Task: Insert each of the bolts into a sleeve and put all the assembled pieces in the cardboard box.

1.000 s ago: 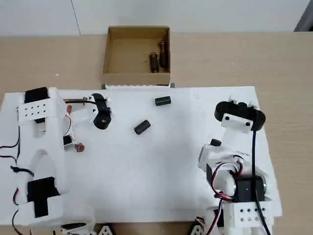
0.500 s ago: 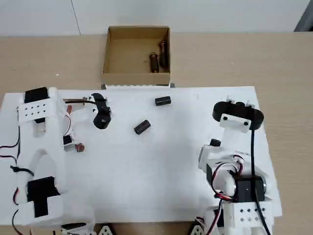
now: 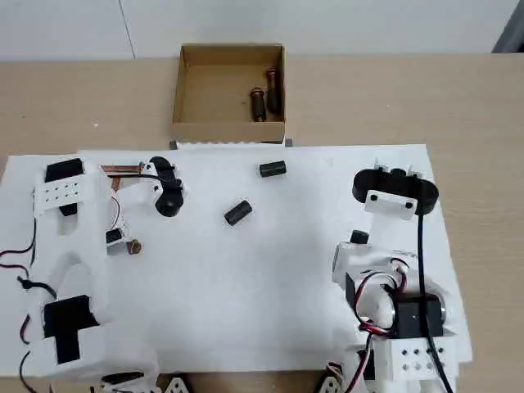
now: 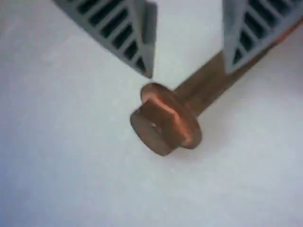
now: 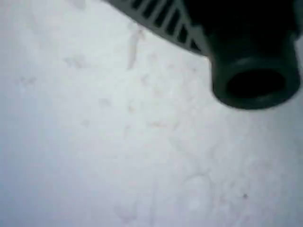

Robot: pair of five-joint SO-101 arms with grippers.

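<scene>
The jaws of the left gripper (image 4: 189,71) stand open astride the shaft of a copper bolt (image 4: 165,124), which lies on the white sheet (image 4: 57,165) over the tabletop (image 3: 409,98). The right gripper (image 5: 227,33) has its jaws closed on a black sleeve (image 5: 251,80) above the sheet.

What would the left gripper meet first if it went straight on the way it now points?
Probably the copper-coloured metal hex-head bolt lying on the white sheet; the open left gripper points at it, though depth is unclear.
</scene>
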